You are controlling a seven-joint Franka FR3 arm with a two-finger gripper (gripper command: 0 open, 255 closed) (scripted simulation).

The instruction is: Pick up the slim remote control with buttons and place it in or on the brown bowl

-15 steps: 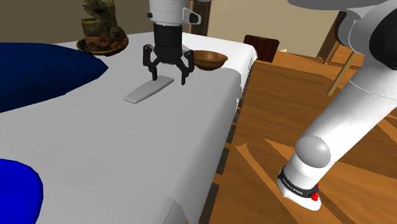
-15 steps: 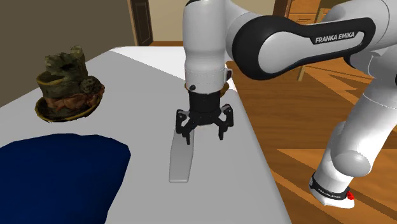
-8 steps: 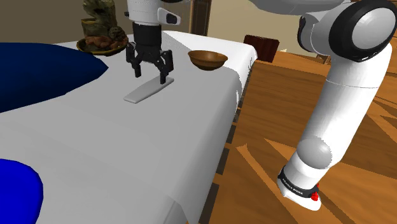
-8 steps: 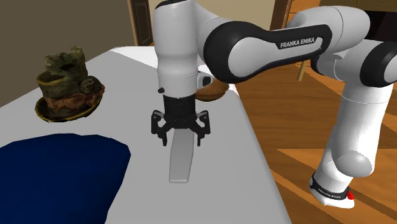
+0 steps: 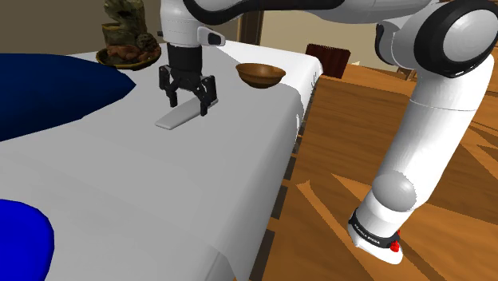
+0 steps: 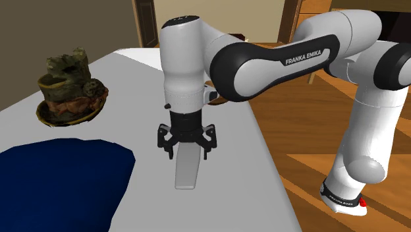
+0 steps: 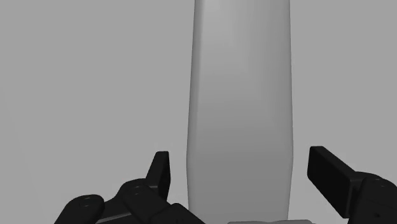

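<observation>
Right beneath the gripper (image 5: 187, 106), between its two wide-spread fingers and touched by neither, lies the remote (image 5: 182, 116), a flat pale slab on the white surface (image 5: 120, 184). It looks light, stiff and smooth, probably slippery, so a pinch across its narrow width seems best. One remote, one brown bowl (image 5: 260, 74) well beyond the gripper, nothing held

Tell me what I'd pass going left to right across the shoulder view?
blue cloth → brown ornament → grey remote → brown bowl → dark box → white robot arm
</observation>
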